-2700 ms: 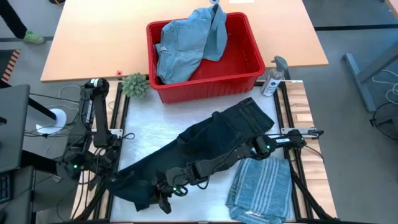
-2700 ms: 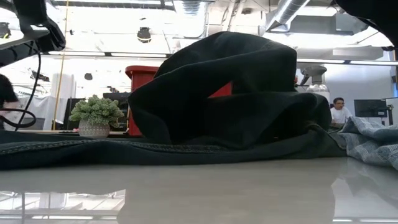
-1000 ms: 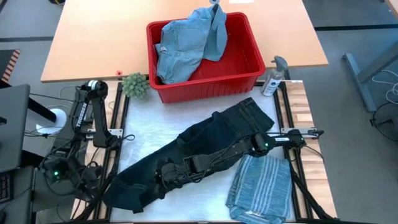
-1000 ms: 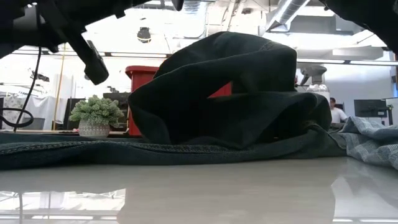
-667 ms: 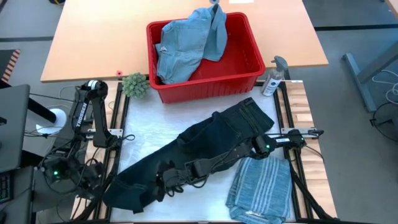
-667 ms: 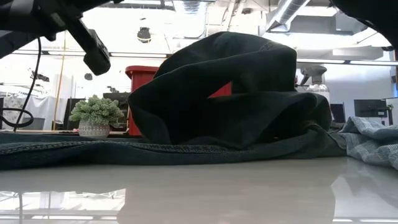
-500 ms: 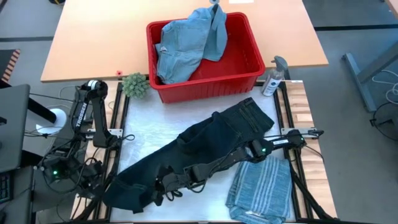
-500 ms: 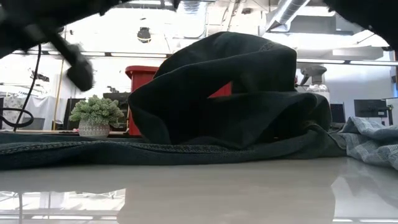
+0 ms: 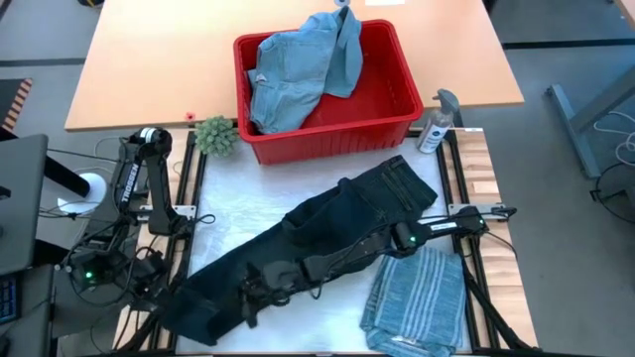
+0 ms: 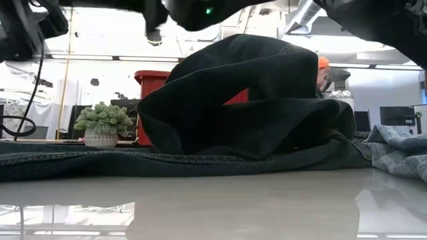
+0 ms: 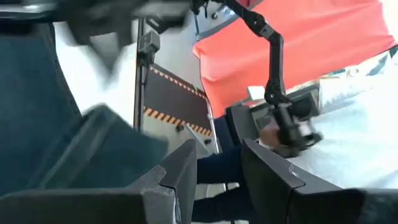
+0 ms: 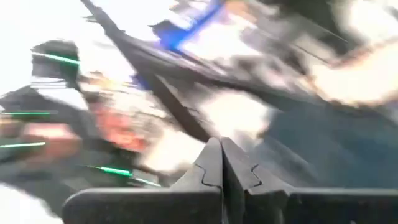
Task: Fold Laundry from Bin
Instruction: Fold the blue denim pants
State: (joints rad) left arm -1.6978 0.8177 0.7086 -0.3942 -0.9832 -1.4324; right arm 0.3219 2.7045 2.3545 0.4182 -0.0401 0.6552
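Observation:
The long dark navy trousers (image 9: 337,213) lie spread slantwise on the white table, waist near the bin, one leg toward the near left corner; in the low view they show as a bunched hump (image 10: 240,100). My right gripper (image 9: 246,302) hangs shut over that lower leg, its fingers together (image 12: 221,165), clear of the cloth. My left gripper (image 9: 144,270) waits off the table's left edge, open (image 11: 221,177) with nothing between its fingers. The red bin (image 9: 337,141) holds light blue denim pieces (image 9: 298,69). A folded blue-grey striped towel (image 9: 417,297) lies at the near right.
A small potted plant (image 9: 215,134) stands left of the bin and a spray bottle (image 9: 437,124) right of it. Bare white table shows left of the trousers (image 9: 238,213). A wooden table (image 9: 149,59) lies beyond the bin.
My right gripper has moved a little toward the table's near left corner along the trouser leg and has turned a little, pointing about level, staying shut. The trousers have kept their place.

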